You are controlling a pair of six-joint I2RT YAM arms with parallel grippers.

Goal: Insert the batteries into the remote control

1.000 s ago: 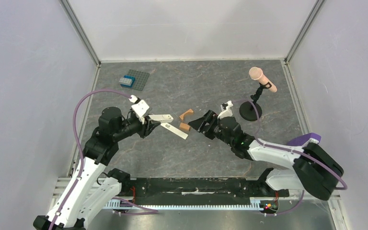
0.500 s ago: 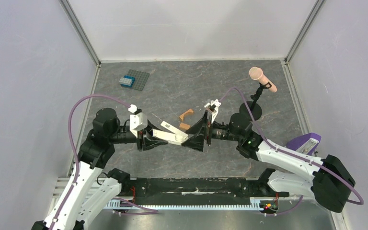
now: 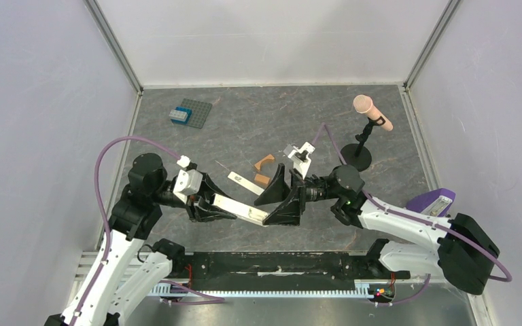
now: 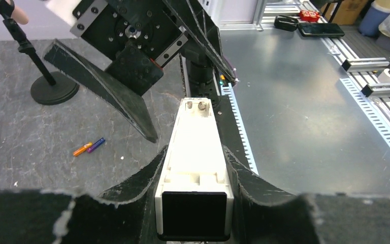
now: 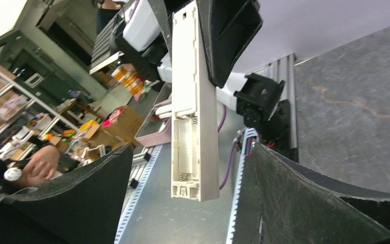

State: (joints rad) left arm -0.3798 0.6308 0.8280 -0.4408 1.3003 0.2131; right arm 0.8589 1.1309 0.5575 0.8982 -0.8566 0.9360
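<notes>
Remote control (image 4: pixel 195 147) in left pincer (image 3: pixel 212 206), tip between wide right pincer (image 3: pixel 263 212)

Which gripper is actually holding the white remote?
The left gripper: it clamps one end of the remote, while the right gripper only stands wide open around the other end.

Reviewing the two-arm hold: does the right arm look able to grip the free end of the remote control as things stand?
Probably yes. The right gripper is open, with one finger on each side of the free end of the remote control and nothing between. The left gripper holds the other end.
</notes>
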